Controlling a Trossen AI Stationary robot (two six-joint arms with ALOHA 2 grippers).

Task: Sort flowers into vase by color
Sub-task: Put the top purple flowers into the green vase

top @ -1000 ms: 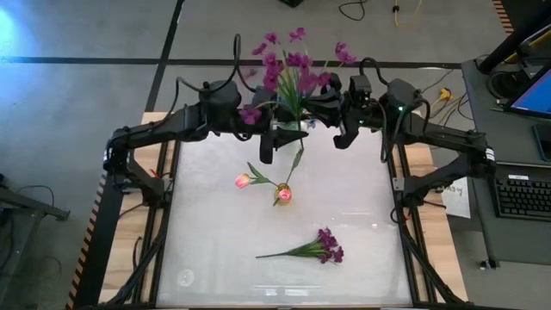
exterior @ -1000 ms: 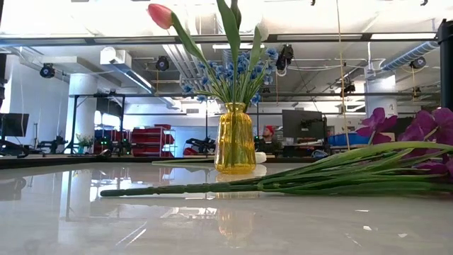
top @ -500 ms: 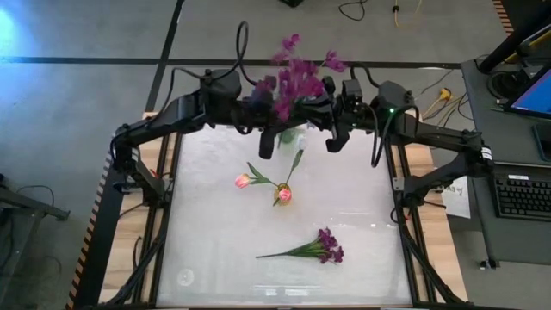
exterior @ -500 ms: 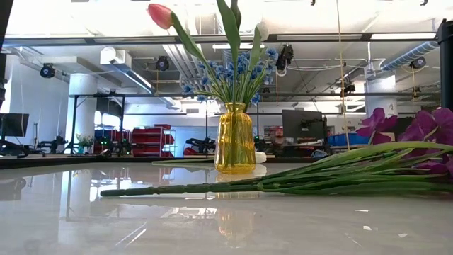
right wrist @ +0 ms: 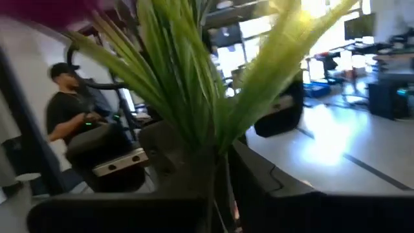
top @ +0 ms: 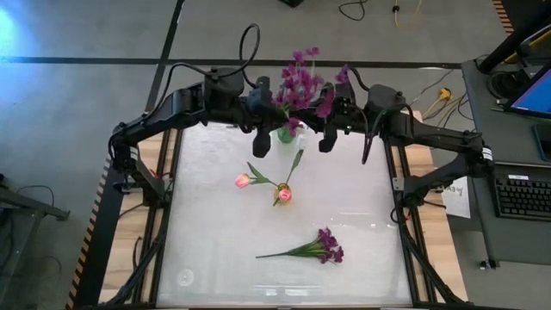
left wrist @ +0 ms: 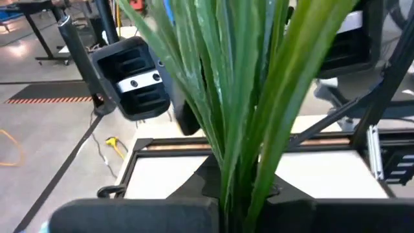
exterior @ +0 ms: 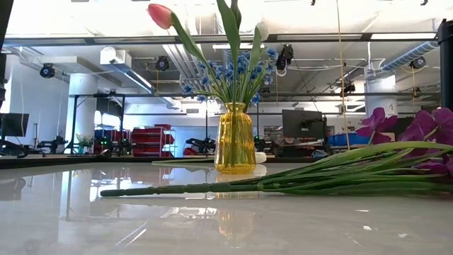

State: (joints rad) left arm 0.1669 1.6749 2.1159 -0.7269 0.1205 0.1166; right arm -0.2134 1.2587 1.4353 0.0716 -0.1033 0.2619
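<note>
I have a purple bunch (top: 301, 82) pinched in the left gripper (top: 274, 108) at the far edge; the right gripper's (top: 320, 110) hold I can't tell. Tulips (top: 263, 182) mid-table are in the vase; another purple sprig (top: 312, 248) nearer remains unsorted.

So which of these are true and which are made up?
1. A bunch of purple flowers lies flat on the white table. True.
2. The yellow glass vase has fallen over. False: it stands upright.
3. The left hand is shut on the green stems of a second purple bunch, held up at the table's far edge. True.
4. The vase is empty. False: a pink tulip and small blue blossoms rise from it.
5. The right hand waits by the near edge. False: it is at the far edge, beside the raised bunch.
</note>
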